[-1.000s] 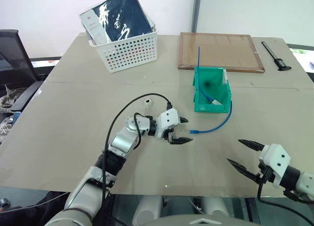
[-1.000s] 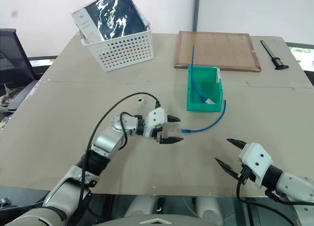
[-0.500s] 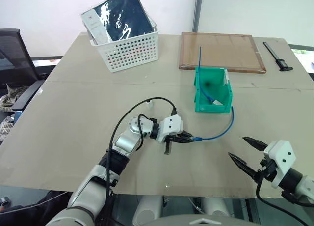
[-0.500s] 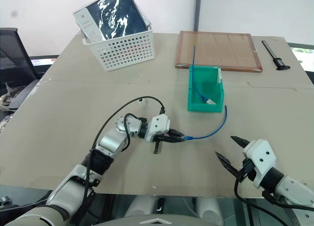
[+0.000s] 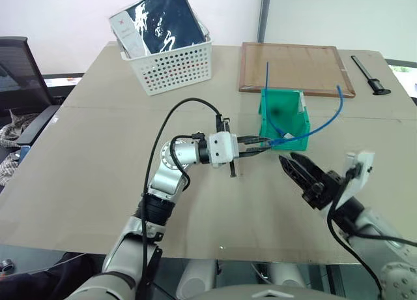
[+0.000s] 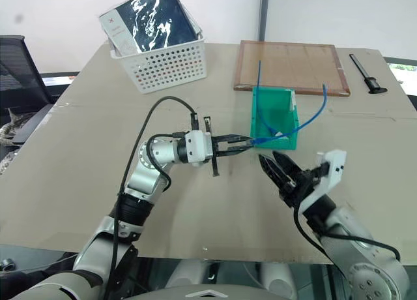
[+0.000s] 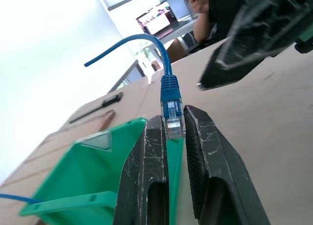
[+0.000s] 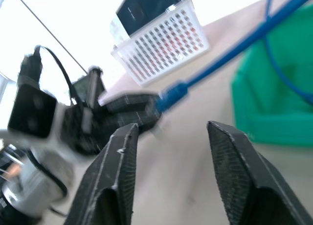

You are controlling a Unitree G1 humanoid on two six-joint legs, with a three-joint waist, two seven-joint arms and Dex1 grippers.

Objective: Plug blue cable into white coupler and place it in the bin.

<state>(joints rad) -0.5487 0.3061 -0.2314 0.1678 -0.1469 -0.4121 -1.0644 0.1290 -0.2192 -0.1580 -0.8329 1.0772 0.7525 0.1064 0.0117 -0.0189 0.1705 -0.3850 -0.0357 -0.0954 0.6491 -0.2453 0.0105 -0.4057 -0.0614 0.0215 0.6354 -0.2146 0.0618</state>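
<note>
Left end effector (image 5: 260, 145) clamps the blue cable (image 5: 319, 125) at its clear plug, lifted off the surface beside the bin (image 5: 284, 120). Light, floppy (tail arcs freely); hold the stiff plug boot. Right end effector (image 5: 301, 173) partly spread, empty.

Cable (image 5: 324, 120): smooth blue sheath, clear glossy plastic plug (image 7: 173, 123). Bin (image 5: 294, 133): glossy green plastic. Gripper fingers (image 7: 148, 171): black, scuffed, scratched. Basket (image 5: 172, 64): white perforated plastic. Board (image 5: 296, 68): matt brown, wood frame. Table (image 5: 85, 156): matt beige.
</note>
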